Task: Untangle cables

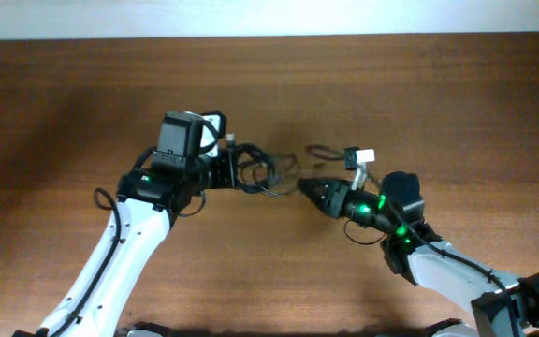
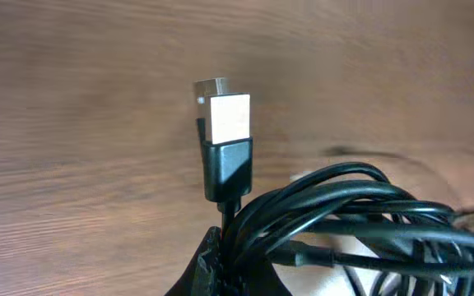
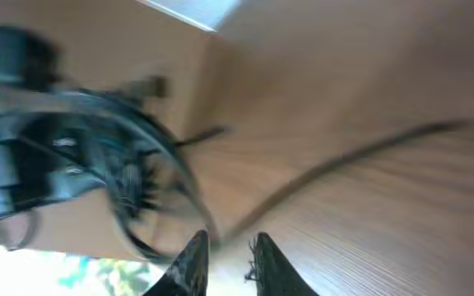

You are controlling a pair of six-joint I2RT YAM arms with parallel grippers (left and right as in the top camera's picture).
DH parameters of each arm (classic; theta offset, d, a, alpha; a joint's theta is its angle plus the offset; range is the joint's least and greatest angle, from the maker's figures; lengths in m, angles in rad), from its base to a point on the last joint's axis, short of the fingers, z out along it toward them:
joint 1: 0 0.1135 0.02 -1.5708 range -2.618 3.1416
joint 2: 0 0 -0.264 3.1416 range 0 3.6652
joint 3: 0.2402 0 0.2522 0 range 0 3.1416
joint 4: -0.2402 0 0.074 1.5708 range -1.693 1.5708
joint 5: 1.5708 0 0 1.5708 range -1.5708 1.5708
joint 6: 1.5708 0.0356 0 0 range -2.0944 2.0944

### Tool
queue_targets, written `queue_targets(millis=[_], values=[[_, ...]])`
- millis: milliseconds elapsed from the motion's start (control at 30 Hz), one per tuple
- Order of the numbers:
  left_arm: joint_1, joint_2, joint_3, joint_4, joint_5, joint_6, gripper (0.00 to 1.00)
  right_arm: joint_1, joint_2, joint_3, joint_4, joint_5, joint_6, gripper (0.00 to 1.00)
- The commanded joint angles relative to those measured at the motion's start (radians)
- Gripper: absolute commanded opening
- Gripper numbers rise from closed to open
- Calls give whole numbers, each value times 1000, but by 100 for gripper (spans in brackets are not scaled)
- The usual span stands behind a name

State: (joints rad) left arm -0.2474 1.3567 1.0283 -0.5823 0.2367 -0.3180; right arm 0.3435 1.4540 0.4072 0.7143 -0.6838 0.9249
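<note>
Black cables [image 1: 254, 172] form 1 clump near the middle of the wooden table [image 1: 419, 84]. The left gripper [image 1: 221, 170] is clamped on this clump. The right gripper [image 1: 309, 190] shows a narrow gap with 1 strand close by; whether it pinches the strand, I cannot tell.

Left gripper [image 1: 227, 174], right gripper [image 1: 307, 190] — closed, part open (facing)

Centre blocked by cables [image 1: 254, 172]; table [image 1: 419, 84] open all around.

Overhead: bright, even light, sharp, faint shadows on the surface [image 1: 54, 112]. Left wrist: centre sharp, right edge smeared. Right wrist: heavy motion blur throughout.
</note>
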Motion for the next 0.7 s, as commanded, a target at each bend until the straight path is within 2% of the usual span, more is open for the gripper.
queue_targets(millis=[0, 67, 100, 167, 200, 233, 300, 333, 433, 500, 567, 667], values=[[15, 2, 20, 20, -55, -3, 0, -6, -6, -6, -131, 119, -9, 10], [14, 2, 20, 42, -60, -3, 0, -5, -6, -6, -165, 114, -9, 9], [15, 2, 20, 40, -63, -2, 0, -5, -6, -6, -157, 60, -9, 13], [14, 2, 20, 40, -169, 1, 0, -5, -6, -6, -151, -43, -9, 30], [14, 2, 20, 40, -181, 85, 0, -5, -6, -6, -52, -176, -6, 36], [7, 2, 20, 40, -179, 140, 0, -5, -6, -6, 94, -249, 38, 54], [-32, 2, 20, 38, -136, 245, 0, -5, -6, -6, 259, -213, 82, 61], [-60, 2, 20, 30, -90, 332, 0, -5, -6, -6, 266, -151, 78, 61], [-93, 2, 20, 29, -95, 549, 0, -3, -6, -6, 269, -142, 134, 61], [-93, 2, 20, 52, -85, 570, 0, -3, -6, -6, 221, -98, 125, 61], [-93, 2, 20, 66, 41, 570, 0, -3, -6, -6, 154, -56, 96, 61], [-93, 2, 20, 71, 109, 556, 0, 7, -6, -6, 142, -67, 97, 50]])
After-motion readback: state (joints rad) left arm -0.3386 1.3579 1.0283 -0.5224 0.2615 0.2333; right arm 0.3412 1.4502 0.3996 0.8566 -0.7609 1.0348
